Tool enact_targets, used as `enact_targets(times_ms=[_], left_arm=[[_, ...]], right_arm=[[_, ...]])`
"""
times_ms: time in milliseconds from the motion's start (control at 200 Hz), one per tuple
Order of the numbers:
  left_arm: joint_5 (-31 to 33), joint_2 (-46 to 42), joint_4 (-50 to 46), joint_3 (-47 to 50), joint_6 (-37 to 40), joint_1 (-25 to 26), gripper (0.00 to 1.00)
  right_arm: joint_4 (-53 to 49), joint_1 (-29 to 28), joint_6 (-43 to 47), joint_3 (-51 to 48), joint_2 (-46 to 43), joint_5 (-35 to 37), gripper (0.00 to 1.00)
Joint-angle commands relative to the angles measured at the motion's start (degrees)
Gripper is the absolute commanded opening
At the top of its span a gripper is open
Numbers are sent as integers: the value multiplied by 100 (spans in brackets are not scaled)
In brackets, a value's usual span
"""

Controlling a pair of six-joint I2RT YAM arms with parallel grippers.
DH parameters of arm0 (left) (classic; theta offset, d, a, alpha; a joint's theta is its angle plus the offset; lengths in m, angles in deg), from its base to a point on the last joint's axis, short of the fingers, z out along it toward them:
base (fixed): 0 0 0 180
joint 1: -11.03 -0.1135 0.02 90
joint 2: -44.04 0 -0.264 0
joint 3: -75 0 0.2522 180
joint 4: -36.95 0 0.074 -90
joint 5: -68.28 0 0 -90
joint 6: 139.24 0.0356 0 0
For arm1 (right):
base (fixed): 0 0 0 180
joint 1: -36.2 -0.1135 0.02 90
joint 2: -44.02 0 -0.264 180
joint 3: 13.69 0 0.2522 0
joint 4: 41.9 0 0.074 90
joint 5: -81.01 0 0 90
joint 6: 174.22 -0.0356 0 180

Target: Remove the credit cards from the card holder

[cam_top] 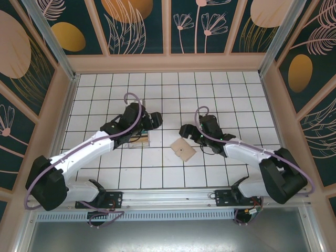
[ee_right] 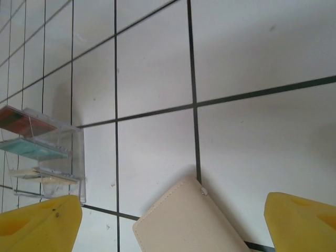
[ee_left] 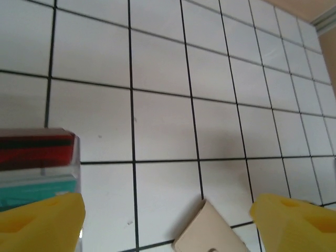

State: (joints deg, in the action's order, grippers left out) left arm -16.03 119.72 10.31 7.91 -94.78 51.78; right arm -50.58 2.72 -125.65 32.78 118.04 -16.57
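The card holder [cam_top: 184, 150] lies flat and closed on the tiled table, tan face up, between the two arms. Its corner shows low in the left wrist view [ee_left: 210, 235], and its stitched tan face shows in the right wrist view [ee_right: 184, 223]. The credit cards stand in slots of a clear plastic tray [ee_right: 47, 152]: a red one [ee_right: 23, 119], a teal one [ee_right: 31, 148] and a pale tan one [ee_right: 37, 175]. My left gripper [ee_left: 168, 226] hovers open beside the tray. My right gripper [ee_right: 170, 223] hangs open above the card holder, holding nothing.
The clear tray [cam_top: 140, 138] sits just left of the card holder, partly under my left arm. White tiles with black grid lines spread out to the back and sides. Wooden walls enclose the table.
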Motion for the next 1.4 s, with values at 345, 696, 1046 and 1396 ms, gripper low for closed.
enact_targets(times_ms=[345, 696, 1046, 1396], left_arm=[[142, 1263, -1024, -616, -1360, 1514, 68], [218, 2634, -1796, -1524, -1908, 2390, 53], [-47, 3357, -1818, -1972, -1282, 2732, 65], [777, 3909, -2971, -2352, -1325, 2698, 59]], right_arm=[[-1264, 394, 590, -379, -1348, 521, 91], [-1678, 569, 359, -719, -2429, 1147, 92], [-1654, 664, 444, -828, -2629, 1006, 93], [-1661, 702, 365, -908, -2766, 1056, 93]])
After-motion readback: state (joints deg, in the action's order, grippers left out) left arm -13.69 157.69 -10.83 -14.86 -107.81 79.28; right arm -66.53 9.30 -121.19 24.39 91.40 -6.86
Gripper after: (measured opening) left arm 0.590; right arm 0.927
